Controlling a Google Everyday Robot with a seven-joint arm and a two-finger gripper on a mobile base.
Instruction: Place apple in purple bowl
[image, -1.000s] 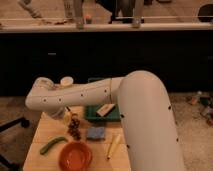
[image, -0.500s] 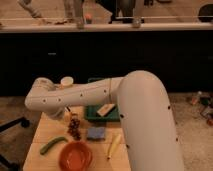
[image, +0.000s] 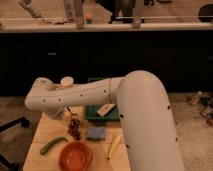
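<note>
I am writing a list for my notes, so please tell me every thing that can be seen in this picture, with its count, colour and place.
table: 1, light wood, bottom of the view
orange bowl: 1, orange, front edge of the table
grapes: 1 bunch, dark, middle of the table, behind the bowl
cucumber: 1, green, left of the bowl
sponge: 1, blue, right of the grapes
banana: 1, yellow, right of the bowl
tray: 1, green, back of the table, partly under the arm
counter: 1, long, dark front, across the back
apple, purple bowl: not visible
robot arm: 1, white, across the table
end effector: 1, below the arm's left end, above the grapes, mostly hidden
</note>
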